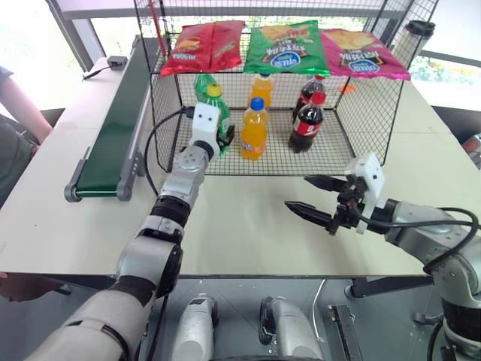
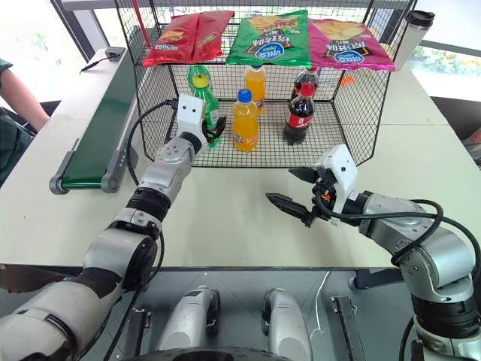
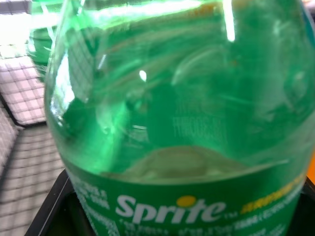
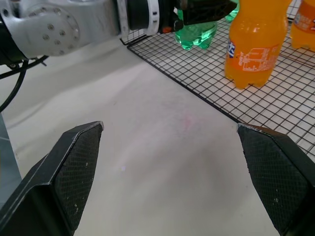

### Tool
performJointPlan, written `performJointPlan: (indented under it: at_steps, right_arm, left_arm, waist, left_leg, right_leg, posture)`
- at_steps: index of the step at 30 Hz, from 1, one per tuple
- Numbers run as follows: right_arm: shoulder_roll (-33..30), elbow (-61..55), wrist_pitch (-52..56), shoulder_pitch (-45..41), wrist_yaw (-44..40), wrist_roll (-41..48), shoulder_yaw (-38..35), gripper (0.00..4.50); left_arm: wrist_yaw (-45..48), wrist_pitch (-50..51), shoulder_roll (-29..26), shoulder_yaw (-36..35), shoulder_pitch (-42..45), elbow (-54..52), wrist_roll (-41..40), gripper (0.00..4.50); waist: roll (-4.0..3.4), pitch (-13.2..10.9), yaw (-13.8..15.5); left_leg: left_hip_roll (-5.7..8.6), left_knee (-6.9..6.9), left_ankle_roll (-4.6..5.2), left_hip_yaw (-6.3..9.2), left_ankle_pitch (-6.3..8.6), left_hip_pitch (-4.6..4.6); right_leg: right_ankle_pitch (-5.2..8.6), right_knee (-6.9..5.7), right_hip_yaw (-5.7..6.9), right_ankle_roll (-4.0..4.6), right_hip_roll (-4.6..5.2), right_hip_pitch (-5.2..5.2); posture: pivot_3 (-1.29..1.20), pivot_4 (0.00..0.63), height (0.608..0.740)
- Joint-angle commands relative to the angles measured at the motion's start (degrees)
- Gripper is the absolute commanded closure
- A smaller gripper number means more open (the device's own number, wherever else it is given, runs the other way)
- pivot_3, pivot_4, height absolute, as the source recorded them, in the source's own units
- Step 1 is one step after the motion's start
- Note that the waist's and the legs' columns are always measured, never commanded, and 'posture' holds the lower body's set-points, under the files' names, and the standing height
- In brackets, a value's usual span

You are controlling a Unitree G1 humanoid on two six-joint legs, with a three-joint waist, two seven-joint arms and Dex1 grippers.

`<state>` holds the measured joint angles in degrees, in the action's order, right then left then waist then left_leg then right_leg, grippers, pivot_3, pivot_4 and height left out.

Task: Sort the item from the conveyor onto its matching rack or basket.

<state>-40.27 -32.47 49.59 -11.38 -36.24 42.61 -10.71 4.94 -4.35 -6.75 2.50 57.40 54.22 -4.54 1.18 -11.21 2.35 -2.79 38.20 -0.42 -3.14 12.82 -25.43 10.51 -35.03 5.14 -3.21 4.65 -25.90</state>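
Holding bottle [image 1: 219, 113] in cage [image 1: 361, 120], left gripper [image 1: 223, 135] clamped

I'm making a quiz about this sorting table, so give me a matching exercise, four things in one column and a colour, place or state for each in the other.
Things:
1. Sprite bottle
2. right gripper
3. conveyor
4. cola bottle

States:
A. red cap, standing in the cage
B. open, over the bare table
C. bare belt, left of the cage
D. held by the left gripper

Pairs: 1-D, 2-B, 3-C, 4-A
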Motion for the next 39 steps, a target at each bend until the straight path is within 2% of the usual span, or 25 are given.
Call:
performJointPlan:
  at_steps: [1,8,15,18,19,26,30,39]
  right_arm:
    - [0.20,-2.19,-1.09,0.49,1.01,1.06,-2.28,0.00]
    - [0.32,-1.49,-1.94,0.70,1.24,1.08,-1.75,0.00]
    - [0.01,-0.44,-2.46,0.30,0.83,0.86,-1.00,0.00]
    - [-0.04,-0.25,-2.48,0.23,0.76,0.76,-0.74,0.00]
    - [-0.02,-0.16,-2.51,0.22,0.75,0.70,-0.64,0.00]
    - [0.31,0.35,-2.98,0.19,0.76,0.26,0.42,0.00]
    - [0.52,0.76,-3.52,0.11,0.82,-0.19,1.29,0.00]
    - [0.90,1.03,-4.13,0.52,0.60,-1.15,2.41,0.00]
  left_arm:
    - [-4.19,-6.07,-0.47,-0.95,3.53,3.95,3.05,1.58]
    - [-7.77,-11.53,-0.32,-3.06,3.18,8.94,3.94,1.58]
    - [-9.82,-12.56,-0.17,-4.62,2.51,10.71,4.55,1.58]
    - [-9.50,-12.49,-0.07,-4.95,2.35,10.83,4.46,0.13]
    - [-9.25,-12.49,-0.03,-5.13,2.23,10.70,4.27,0.01]
    - [-7.87,-10.87,-0.35,-4.91,1.06,7.53,4.31,0.01]
    - [-6.09,-5.52,-0.68,-4.94,-2.55,-1.35,3.45,0.01]
    - [-2.63,18.40,-2.54,-2.65,-16.78,-37.51,4.56,0.01]
  waist:
    - [0.00,0.00,-0.10]
    - [0.00,0.00,-0.05]
    - [0.00,0.00,-0.02]
    - [0.01,0.00,-0.01]
    - [0.01,0.00,-0.03]
    - [0.00,0.00,-0.06]
    - [0.00,0.01,-0.09]
    - [-0.02,0.01,-0.15]
  left_leg:
    - [0.00,0.00,0.00,0.00,0.00,0.01]
    - [-0.03,0.01,0.00,0.01,0.00,0.03]
    - [-0.03,0.00,0.00,0.01,0.00,0.03]
    - [-0.02,0.01,0.00,0.01,0.00,0.03]
    - [-0.02,0.01,0.00,0.01,0.00,0.04]
    - [-0.03,0.01,0.00,0.01,0.00,0.07]
    - [-0.03,0.01,0.00,0.01,0.00,0.07]
    - [-0.04,0.02,0.00,0.01,-0.01,0.12]
  right_leg:
    - [0.00,-0.01,0.00,-0.01,0.00,0.00]
    - [0.01,-0.06,0.01,-0.02,-0.02,-0.01]
    - [-0.03,-0.06,0.01,0.04,-0.01,0.00]
    - [-0.04,-0.06,0.01,0.05,-0.01,0.01]
    - [-0.04,-0.07,0.01,0.05,-0.01,0.02]
    - [-0.04,-0.09,0.01,0.05,-0.01,0.03]
    - [-0.05,-0.10,0.01,0.06,-0.01,0.04]
    - [-0.05,-0.17,0.00,0.06,-0.02,0.05]
  posture:
    - [0.00,0.150,0.740]
    - [0.00,0.150,0.740]
    - [0.00,0.150,0.740]
    - [0.00,0.150,0.740]
    - [0.00,0.150,0.740]
    - [0.00,0.150,0.740]
    - [0.00,0.150,0.740]
    - [0.00,0.150,0.740]
